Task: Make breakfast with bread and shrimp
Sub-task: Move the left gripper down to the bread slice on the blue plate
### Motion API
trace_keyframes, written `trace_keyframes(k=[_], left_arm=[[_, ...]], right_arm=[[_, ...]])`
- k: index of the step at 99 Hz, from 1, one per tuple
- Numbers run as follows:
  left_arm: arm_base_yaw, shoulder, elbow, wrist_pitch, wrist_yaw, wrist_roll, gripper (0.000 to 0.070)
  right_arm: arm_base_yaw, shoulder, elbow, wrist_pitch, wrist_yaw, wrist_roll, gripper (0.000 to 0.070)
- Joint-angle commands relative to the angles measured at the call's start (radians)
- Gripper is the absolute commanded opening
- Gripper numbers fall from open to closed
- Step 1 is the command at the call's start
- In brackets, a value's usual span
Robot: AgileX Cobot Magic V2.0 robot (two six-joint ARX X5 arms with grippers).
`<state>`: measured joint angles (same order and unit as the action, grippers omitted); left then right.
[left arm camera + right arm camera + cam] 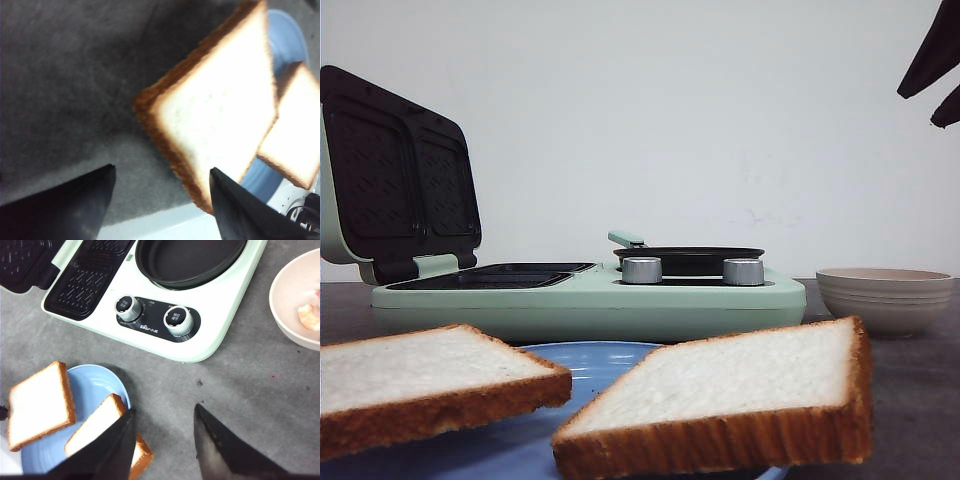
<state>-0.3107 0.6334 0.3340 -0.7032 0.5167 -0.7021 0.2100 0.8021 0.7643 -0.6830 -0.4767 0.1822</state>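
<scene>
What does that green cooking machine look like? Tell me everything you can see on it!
The cooking machine is pale mint green and looks like plastic. It sits flat on the dark grey table. On one side, its lid stands open, showing dark waffle-patterned plates. On the other side sits a round black pan, which looks empty. Two silver knobs are on the front. Nothing else touches it.

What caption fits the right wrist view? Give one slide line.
Open right gripper hovers over the grey table, near two bread slices on a blue plate, beside the breakfast maker.
</scene>
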Motion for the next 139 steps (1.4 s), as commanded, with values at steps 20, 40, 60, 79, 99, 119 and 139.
trace_keyframes(k=[20, 40, 60, 79, 99, 119, 139], left_arm=[[-0.004, -0.008, -0.013, 0.083, -0.042, -0.025, 0.0360], [-0.010, -0.010, -0.069, 0.171, -0.038, -0.045, 0.0360], [-0.037, -0.014, -0.151, 0.329, -0.038, -0.111, 0.0359], [-0.049, -0.014, -0.160, 0.407, -0.054, -0.130, 0.0358], [-0.050, -0.014, -0.160, 0.416, -0.074, -0.123, 0.0358], [-0.050, -0.014, -0.162, 0.440, -0.099, -0.111, 0.0358], [-0.051, -0.013, -0.175, 0.506, -0.097, -0.116, 0.0358]], right_arm=[[0.003, 0.005, 0.014, 0.010, -0.006, -0.012, 0.0215], [0.003, 0.005, 0.014, 0.010, -0.006, -0.012, 0.0215], [0.003, 0.005, 0.014, 0.017, -0.006, -0.012, 0.0215], [0.003, 0.005, 0.014, 0.017, -0.006, -0.013, 0.0215], [0.003, 0.006, 0.014, 0.019, -0.006, -0.014, 0.0215], [0.003, 0.006, 0.014, 0.027, -0.006, -0.014, 0.0215], [0.003, 0.006, 0.014, 0.029, -0.006, -0.014, 0.0215]])
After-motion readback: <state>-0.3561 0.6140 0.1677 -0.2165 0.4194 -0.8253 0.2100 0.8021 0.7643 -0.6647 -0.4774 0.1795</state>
